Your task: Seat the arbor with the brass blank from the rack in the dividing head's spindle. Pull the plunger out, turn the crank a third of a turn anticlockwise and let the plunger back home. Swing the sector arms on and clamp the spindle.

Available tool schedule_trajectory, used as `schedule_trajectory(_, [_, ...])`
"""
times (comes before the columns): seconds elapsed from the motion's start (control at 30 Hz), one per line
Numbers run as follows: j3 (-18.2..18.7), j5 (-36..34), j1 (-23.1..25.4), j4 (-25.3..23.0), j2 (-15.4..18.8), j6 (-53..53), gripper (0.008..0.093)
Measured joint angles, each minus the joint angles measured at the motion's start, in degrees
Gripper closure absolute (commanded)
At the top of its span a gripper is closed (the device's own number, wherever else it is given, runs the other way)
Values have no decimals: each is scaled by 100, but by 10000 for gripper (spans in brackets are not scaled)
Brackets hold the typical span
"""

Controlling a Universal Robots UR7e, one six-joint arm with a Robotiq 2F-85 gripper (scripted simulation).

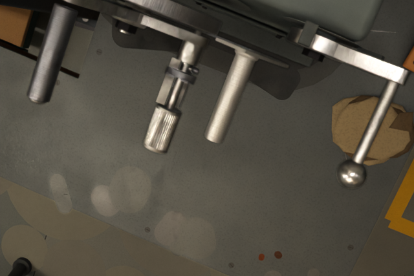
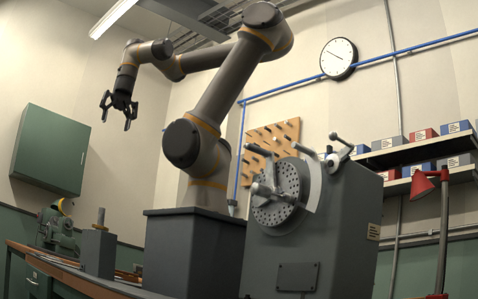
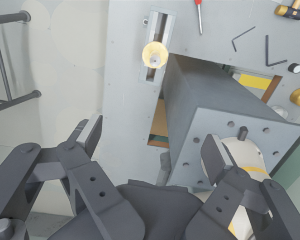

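Note:
The arbor with the brass blank (image 3: pixel 154 55) stands upright in its rack (image 2: pixel 98 245) on the bench, well left of the dividing head (image 2: pixel 309 219). My gripper (image 2: pixel 119 111) hangs open and empty high above the rack; from the wrist camera I look down between its fingers (image 3: pixel 155 147) at the blank. On the head's front, the hole plate (image 2: pixel 276 193) carries the crank with its knurled plunger (image 1: pixel 161 132) and the sector arms. The crank handle (image 1: pixel 228 99) and the ball-ended clamp lever (image 1: pixel 366 134) stick out from the head.
The arm's grey pedestal (image 2: pixel 194 253) stands between rack and dividing head. A green machine (image 2: pixel 52 228) sits at the bench's far left. Hex keys (image 3: pixel 270 51), a screwdriver (image 3: pixel 199 15) and a mallet (image 3: pixel 290 10) lie on the bench top. A red lamp (image 2: pixel 432 184) stands to the right.

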Motion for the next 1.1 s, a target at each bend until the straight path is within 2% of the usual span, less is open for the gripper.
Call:
schedule_trajectory(0.17, [555,0,-1,-660,108,-1,80])
schedule_trajectory(0.33, [1158,0,-2,-1511,357,-1,80])
schedule_trajectory(0.63, [2091,0,-3,-3331,1248,-1,80])
schedule_trajectory(0.9, [2546,0,-4,-4739,2205,-1,80])
schedule_trajectory(1.1, [2675,0,-4,-5294,2629,-1,80])
